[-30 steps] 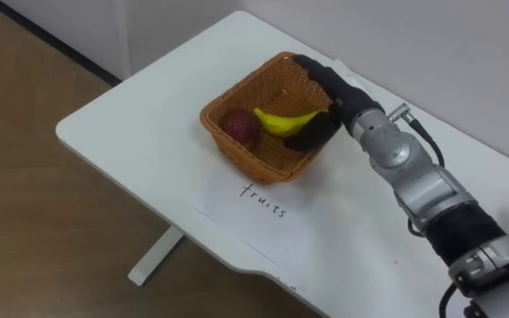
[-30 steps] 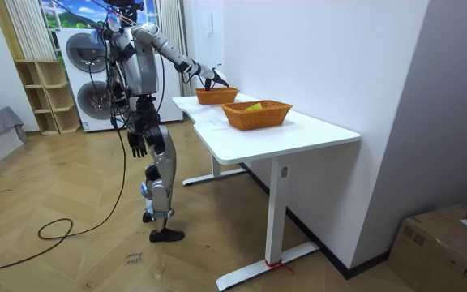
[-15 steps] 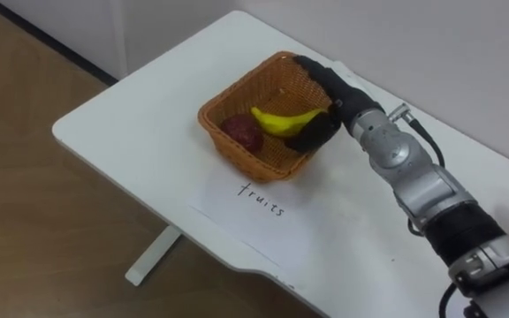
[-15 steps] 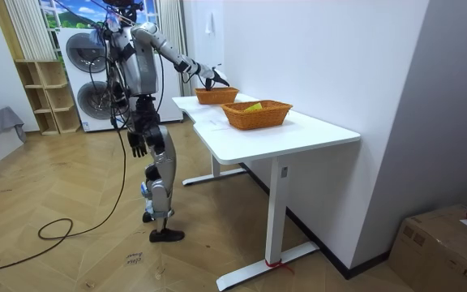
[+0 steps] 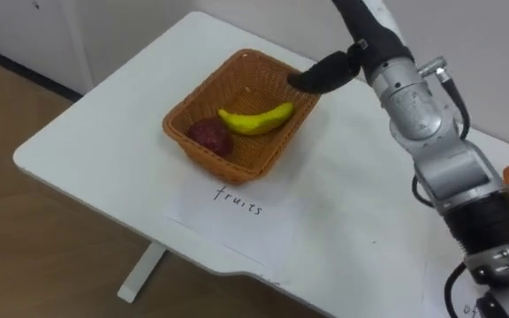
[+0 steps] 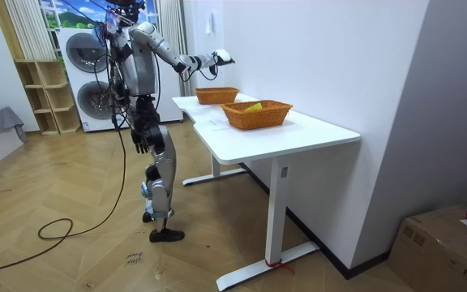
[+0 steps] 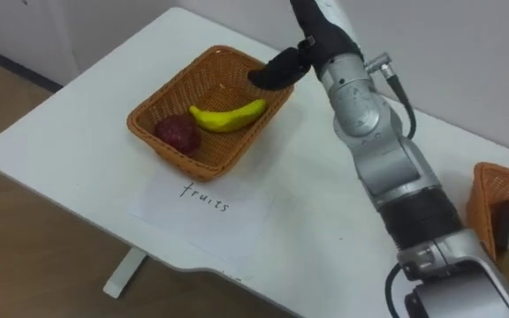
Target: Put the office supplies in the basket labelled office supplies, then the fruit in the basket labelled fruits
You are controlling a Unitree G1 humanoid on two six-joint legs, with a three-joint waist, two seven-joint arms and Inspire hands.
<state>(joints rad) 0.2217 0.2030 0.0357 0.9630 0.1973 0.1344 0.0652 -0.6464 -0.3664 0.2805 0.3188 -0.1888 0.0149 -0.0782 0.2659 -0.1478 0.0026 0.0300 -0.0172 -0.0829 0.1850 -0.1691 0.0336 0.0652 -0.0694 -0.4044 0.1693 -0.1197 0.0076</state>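
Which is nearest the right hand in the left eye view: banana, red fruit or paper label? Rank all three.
From the right hand, raised over the basket's far right edge:
1. banana, in the basket, on its right side.
2. red fruit, in the basket's left corner.
3. paper label, on the table in front of the basket.

Right hand [image 5: 363, 35] hangs above the basket's [image 5: 237, 166] far corner, apart from the rim. Basket mouth open from above; banana [image 5: 254, 118] and red fruit [image 5: 208, 136] fill its near half, far half bare. Bare table [image 5: 95, 141] to its left; second basket [image 7: 487, 199] well apart at right.
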